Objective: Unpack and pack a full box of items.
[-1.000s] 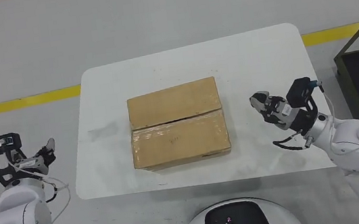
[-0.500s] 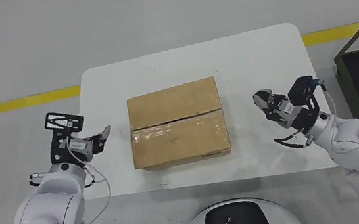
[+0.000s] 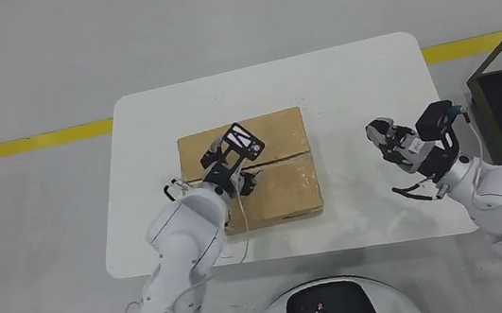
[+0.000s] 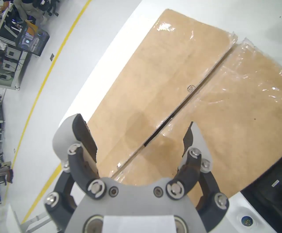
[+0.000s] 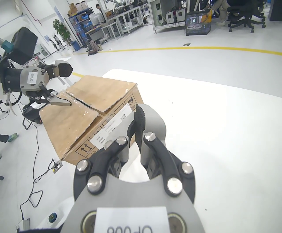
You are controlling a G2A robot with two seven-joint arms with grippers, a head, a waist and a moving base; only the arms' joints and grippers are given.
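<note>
Box [image 3: 277, 134] at the centre of the frame, on the white table [image 3: 355, 76], both top flaps down, glossy tape across them. Left gripper [image 3: 231, 166] spread wide and empty, just above the seam, over the box's left half. Right gripper [image 3: 379, 132] clenched on nothing, at the right of the frame, apart from the box.

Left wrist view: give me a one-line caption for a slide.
Left gripper, jaws open, over the centre seam of the closed cardboard box on the white table.
</note>
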